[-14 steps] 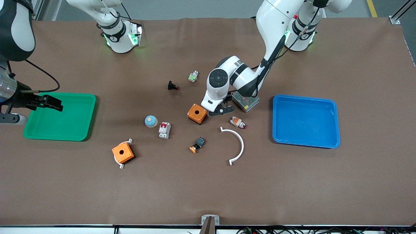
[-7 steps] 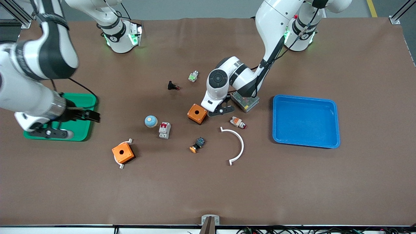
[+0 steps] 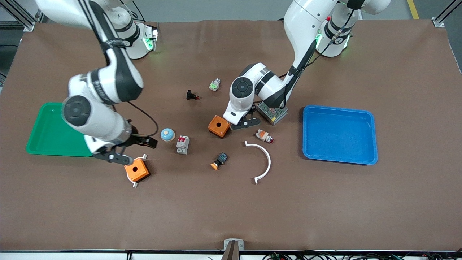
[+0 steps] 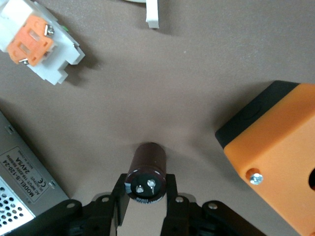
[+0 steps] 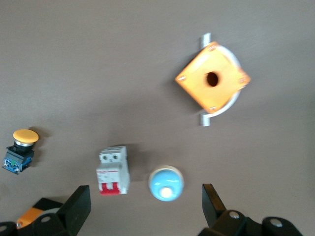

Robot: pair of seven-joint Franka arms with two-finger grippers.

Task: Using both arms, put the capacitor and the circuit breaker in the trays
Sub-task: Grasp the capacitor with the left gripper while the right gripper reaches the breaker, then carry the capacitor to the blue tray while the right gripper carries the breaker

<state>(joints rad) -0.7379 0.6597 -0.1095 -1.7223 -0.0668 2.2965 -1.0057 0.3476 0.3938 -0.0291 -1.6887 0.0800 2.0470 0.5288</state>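
Front view shows the left claw (image 3: 244, 122) low at the surface (image 3: 231, 216) in the middle of the frame, just beside an orange box (image 3: 219, 126) and a metal power supply (image 3: 272, 111). In the left wrist view, at the lower middle of the frame, the left claw (image 4: 145, 194) is clenched on the capacitor (image 4: 146, 173), one finger on each side of it. The capacitor is a small dark brown-black cylinder; its end with two small metal terminals faces the camera, and its long axis points away from the claw, down toward the surface. I cannot tell if it touches the surface.

The circuit breaker (image 3: 182, 144) lies on the surface left of the center of the front view, just beside a blue dome part (image 3: 168, 134). It is a white-grey block with red toggles. In the right wrist view the circuit breaker (image 5: 113, 170) is at the lower left-middle of the frame, its long axis is vertical in the frame and its red end is toward the claw.

The right claw (image 3: 148, 142) hangs over the surface at the left-middle of the front view, beside the blue dome part, and its fingers (image 5: 76, 206) are spread wide and hold nothing.

A green tray (image 3: 47, 144) is at the left of the frame and a blue tray (image 3: 339, 159) at the right.
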